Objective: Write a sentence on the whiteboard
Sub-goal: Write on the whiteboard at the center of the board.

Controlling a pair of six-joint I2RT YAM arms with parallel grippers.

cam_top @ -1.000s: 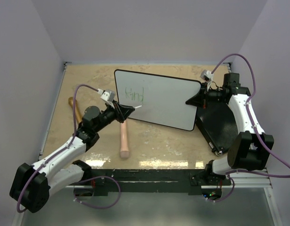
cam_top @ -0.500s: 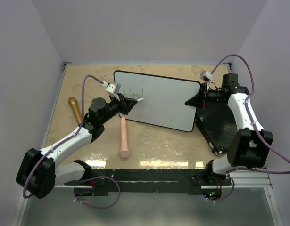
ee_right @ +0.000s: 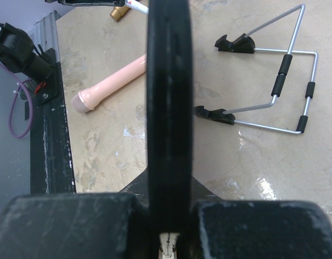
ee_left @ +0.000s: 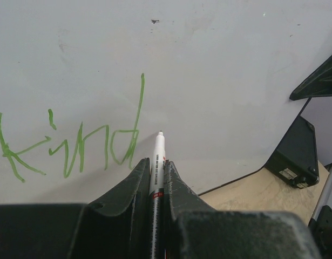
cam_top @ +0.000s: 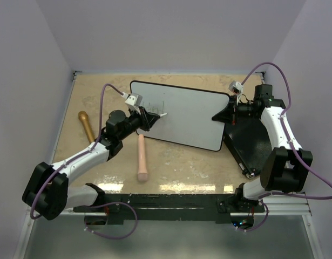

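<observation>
Between the clenched fingers of my left claw (ee_left: 156, 163) sits the marker (ee_left: 157, 144), tip at the whiteboard (cam_top: 192, 116) just right of the sentence (ee_left: 74, 145), so far "kind". My right claw (cam_top: 224, 115) clamps the board's right rim, probably steadying it, about halfway to the table's (cam_top: 176, 162) far edge.

I see the whiteboard (cam_top: 190, 116) mid-counter (cam_top: 171, 162): a glossy white rectangle with a thin black rim and rounded corners, skewed slightly clockwise from my overhead view. It is tipped up, not lying flat. The sentence (ee_left: 74, 143) so far reads "kind" in thin green handwriting near the board's left end. The surface beyond it is unmarked.
</observation>
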